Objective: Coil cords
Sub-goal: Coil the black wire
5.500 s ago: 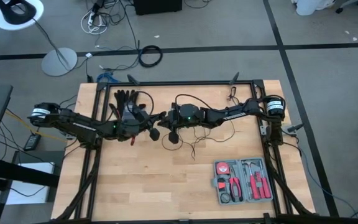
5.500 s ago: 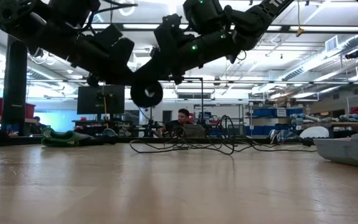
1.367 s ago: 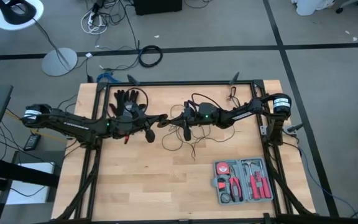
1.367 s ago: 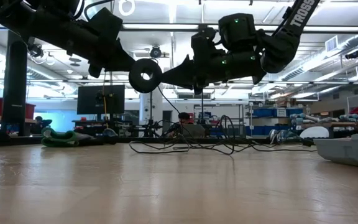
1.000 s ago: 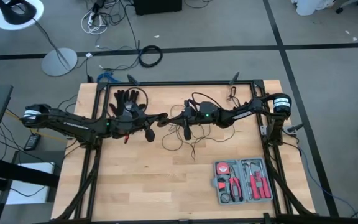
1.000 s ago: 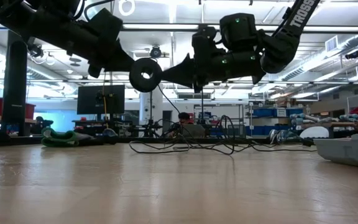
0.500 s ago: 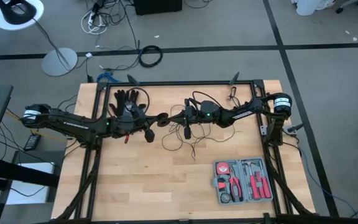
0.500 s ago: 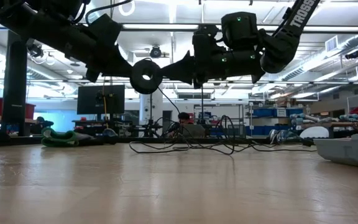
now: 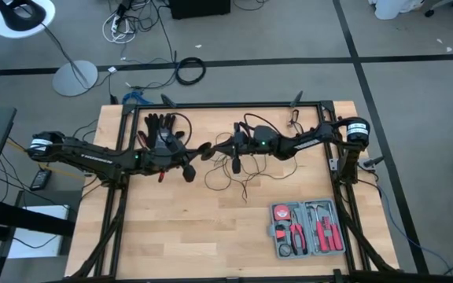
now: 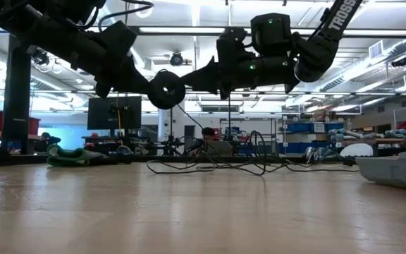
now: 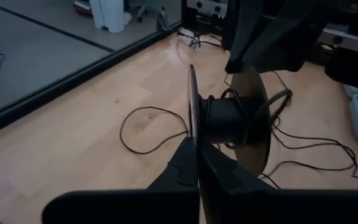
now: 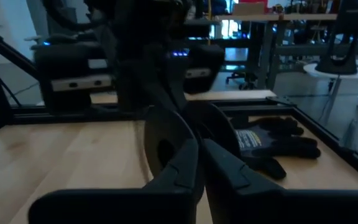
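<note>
The cord's round black disc [image 10: 166,89] is a small spool with two thin flanges and a wire-wound core [image 11: 221,118]. It hangs well above the table's far middle, between my two grippers. My left gripper [image 9: 197,152] comes from the table's left and is shut on it. My right gripper [image 9: 214,148] comes from the right and is just starting to open near its other flange. The thin black wire [image 9: 238,178] runs down from the spool and lies in loose loops on the wood [image 11: 146,127]. My left gripper pinches the rim of the spool's near flange [image 11: 192,134] between its two fingers, coming level from the table's left. The flange stands edge-on between the fingers, and the spool is lifted clear of the table. My right gripper has its two barely open fingers close to the rim of the other flange [image 12: 166,144], coming roughly level from the table's right. The spool is clear of the table, with the wire hanging slack below it.
A black glove [image 9: 162,130] lies at the far left of the table, behind the left gripper. A grey tool case [image 9: 307,228] with red-handled tools sits near the front right. Bare wood lies in front of the wire loops.
My left gripper has tipped and carried the spool slightly toward the table's right and a little up. My right gripper has drawn back a little to the right, and its fingers are starting to open. The loops on the table have stayed put.
</note>
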